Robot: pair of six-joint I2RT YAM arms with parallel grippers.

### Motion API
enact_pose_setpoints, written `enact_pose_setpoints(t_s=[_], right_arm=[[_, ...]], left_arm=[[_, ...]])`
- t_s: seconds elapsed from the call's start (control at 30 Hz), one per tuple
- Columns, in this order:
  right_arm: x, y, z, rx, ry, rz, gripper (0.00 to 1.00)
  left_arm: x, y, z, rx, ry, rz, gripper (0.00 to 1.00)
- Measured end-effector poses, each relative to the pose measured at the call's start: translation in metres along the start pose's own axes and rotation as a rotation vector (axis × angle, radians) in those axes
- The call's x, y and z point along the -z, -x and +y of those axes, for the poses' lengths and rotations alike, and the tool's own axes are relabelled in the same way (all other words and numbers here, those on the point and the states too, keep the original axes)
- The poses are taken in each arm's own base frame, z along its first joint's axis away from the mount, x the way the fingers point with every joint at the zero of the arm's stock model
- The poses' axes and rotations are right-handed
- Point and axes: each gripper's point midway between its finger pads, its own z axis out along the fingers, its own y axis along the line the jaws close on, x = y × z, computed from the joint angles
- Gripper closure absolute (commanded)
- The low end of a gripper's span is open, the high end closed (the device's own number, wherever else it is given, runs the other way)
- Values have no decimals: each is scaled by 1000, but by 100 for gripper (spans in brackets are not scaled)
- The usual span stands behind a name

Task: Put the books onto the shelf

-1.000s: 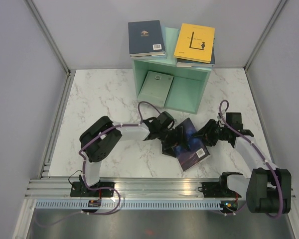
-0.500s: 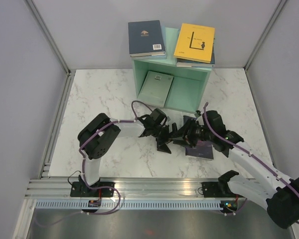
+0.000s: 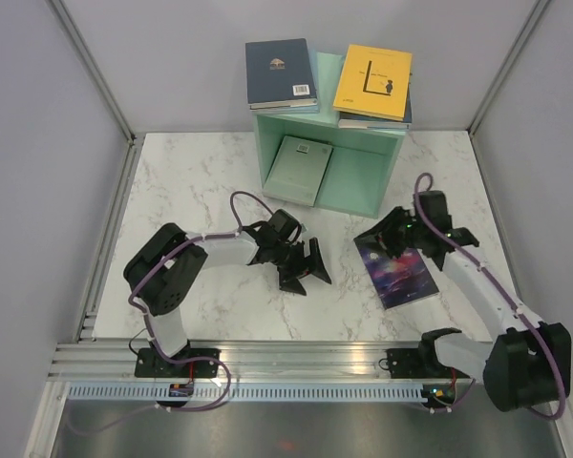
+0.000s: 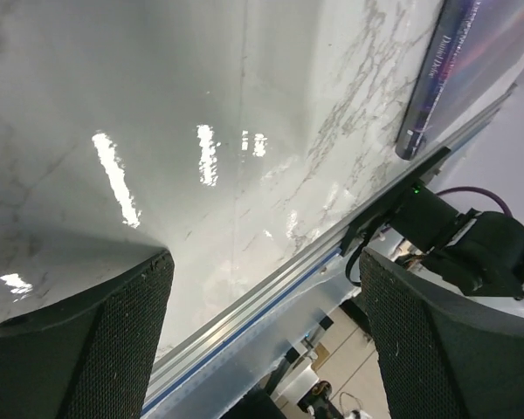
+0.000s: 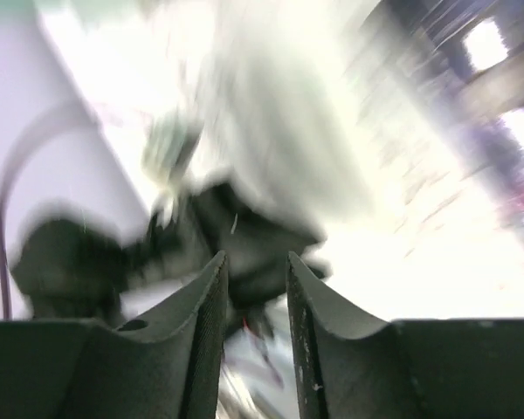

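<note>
top view: shelf (image 3: 363,181) at upper centre of the marble surface (image 3: 191,191), its back at the far wall and its opening facing the lower edge of the frame. the navy book (image 3: 281,73) lies on the shelf's top at left, overhanging the left edge. the yellow book (image 3: 373,82) tops a small stack at right, reaching the right edge. the green book (image 3: 301,167) lies in the left half of the opening; the right half shows the shelf's own floor. the galaxy book (image 3: 399,272) lies flat on the surface at right of centre, its lower corner near the front rail (image 3: 267,367).

left end effector (image 3: 301,265), at centre, has its fingers wide apart on nothing; a strip of marble separates it from the galaxy book. right end effector (image 3: 374,236) moves fast, well above that book's upper end. the blurred right wrist view shows its fingers (image 5: 205,323) narrowly apart with nothing between them.
</note>
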Motion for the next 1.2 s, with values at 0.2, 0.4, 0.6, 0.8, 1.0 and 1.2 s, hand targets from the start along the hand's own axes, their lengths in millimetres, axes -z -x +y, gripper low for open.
enact_pose_setpoints(t_s=[0.2, 0.4, 0.6, 0.8, 1.0, 1.2], right_arm=[[42, 130, -105, -213, -238, -282, 69], [58, 148, -197, -329, -483, -277, 67], [42, 142, -231, -363, -536, -194, 67], [27, 144, -223, -345, -445, -167, 68], [11, 138, -207, -256, -363, -175, 68], [-18, 100, -177, -149, -269, -103, 68]], left_arm=[[9, -6, 11, -9, 52, -20, 10], [19, -18, 20, -5, 83, -22, 10], [24, -23, 14, -21, 75, -24, 10], [24, -24, 13, -26, 78, -25, 10], [18, -17, 15, -19, 102, -31, 10], [15, 0, -1, -39, 87, -71, 9]])
